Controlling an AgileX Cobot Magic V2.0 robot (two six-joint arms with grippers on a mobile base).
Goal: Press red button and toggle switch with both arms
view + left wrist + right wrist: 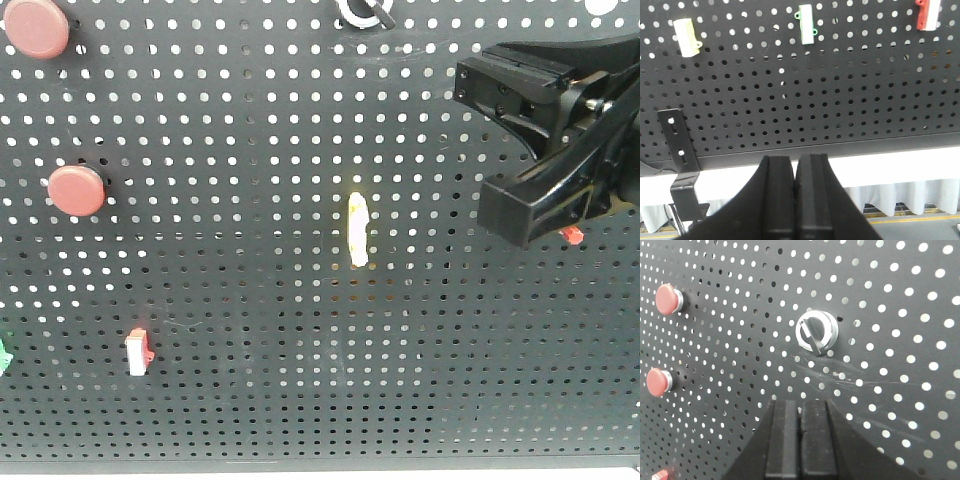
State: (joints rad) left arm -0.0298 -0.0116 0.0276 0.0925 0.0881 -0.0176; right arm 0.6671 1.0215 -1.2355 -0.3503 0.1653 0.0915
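Note:
Two round red buttons [35, 28] [77, 190] sit on the left of the black pegboard [250, 130]; the right wrist view shows them too [667, 298] [659, 381]. Toggle switches stick out of the board: a red-and-white one [138, 352], a yellow one [357, 230], and a red one [572, 235] half hidden behind the right arm. My right gripper [800, 405] is shut and empty, held back from the board, just below a silver rotary knob [816, 331]. My left gripper [795, 162] is shut and empty, below the board's lower edge, under a yellow [687, 37], a green [807, 24] and a red switch [927, 15].
The right arm's black body [550, 150] fills the upper right of the front view. A black metal bracket [677, 150] holds the board's lower left corner. White cloth [900, 195] hangs beyond the lower edge. A green part [3, 355] shows at the left edge.

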